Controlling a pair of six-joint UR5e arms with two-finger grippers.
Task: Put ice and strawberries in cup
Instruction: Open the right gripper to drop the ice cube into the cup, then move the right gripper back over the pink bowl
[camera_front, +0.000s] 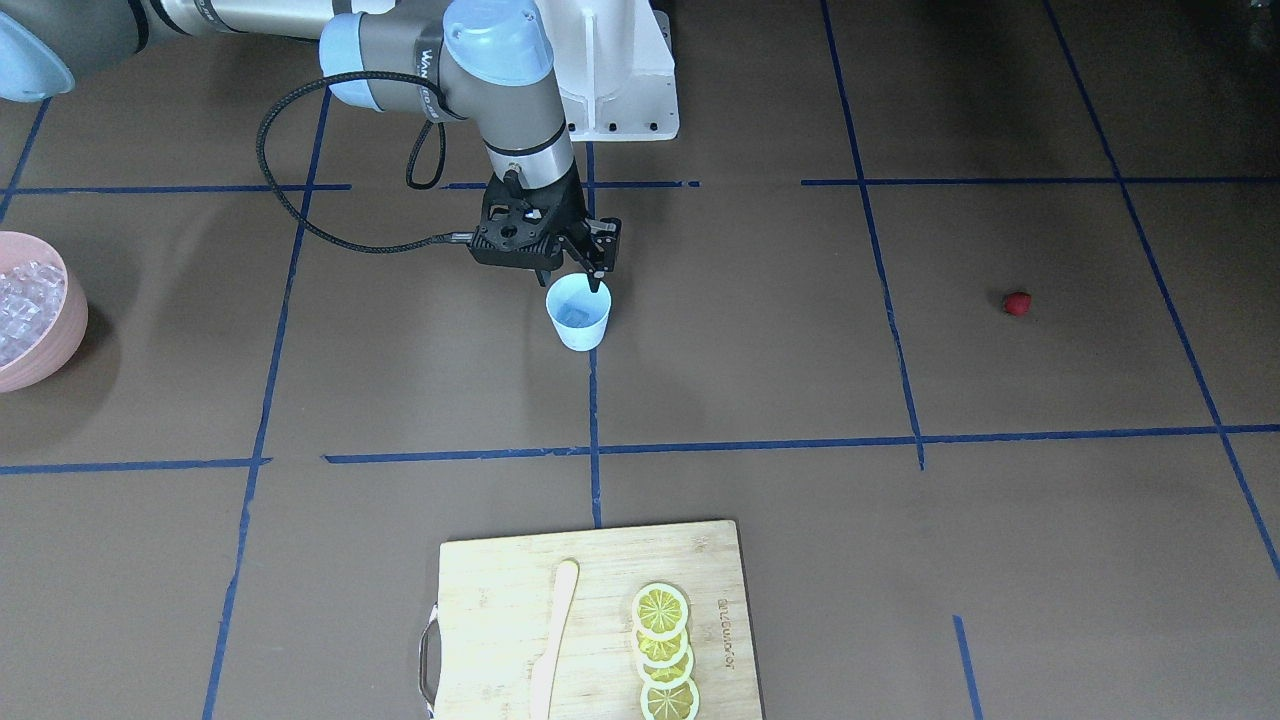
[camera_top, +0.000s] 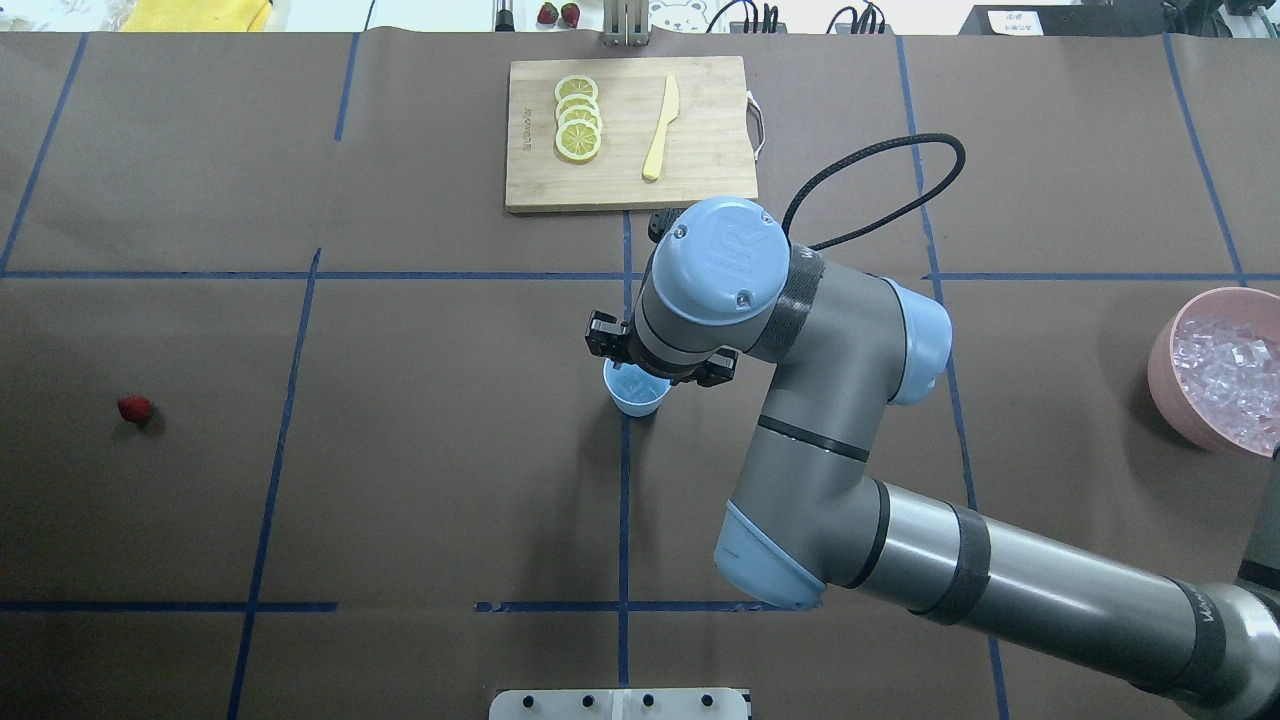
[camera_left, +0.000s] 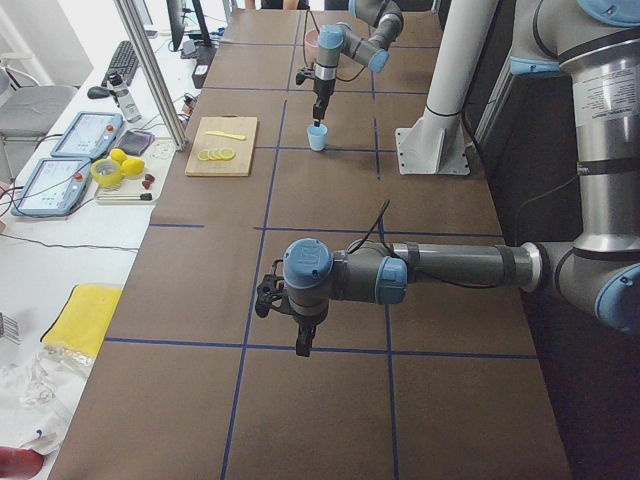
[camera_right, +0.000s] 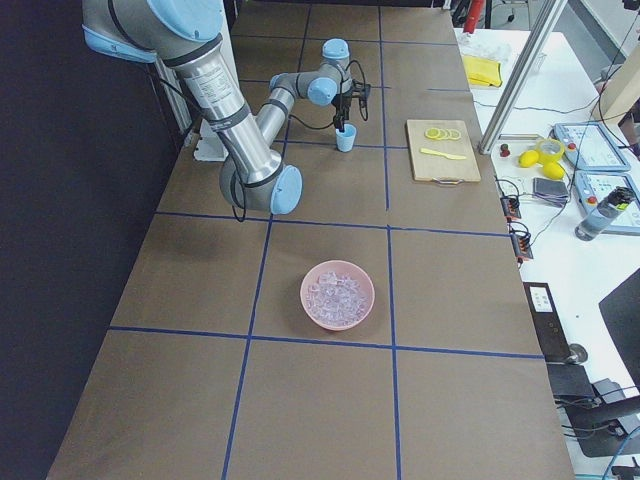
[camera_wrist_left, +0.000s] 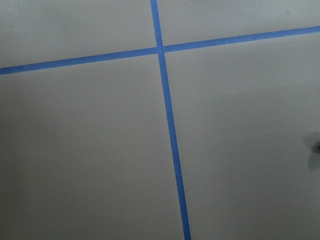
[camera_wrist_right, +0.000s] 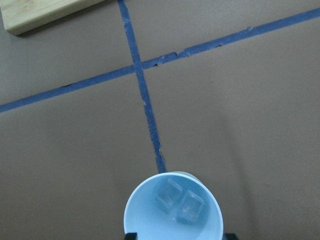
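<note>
- In the front-facing view, your right gripper (camera_front: 573, 280) hangs directly over the cup (camera_front: 580, 322) at mid-frame. The wrist view shows its fingertips (camera_wrist_right: 131, 236) spread either side of the rim, pinching nothing.
- Two ice cubes (camera_wrist_right: 191, 206) lie in the bottom of the cup.
- More ice cubes fill the pink bowl (camera_front: 62, 340) at the left edge.
- The strawberry (camera_front: 1017, 303) sits alone on the table (camera_front: 800, 350) at far right, well apart from the cup.
- Your left gripper (camera_left: 297, 345) hovers low in the left side view. You cannot tell whether its claw is spread or pressed together.
</note>
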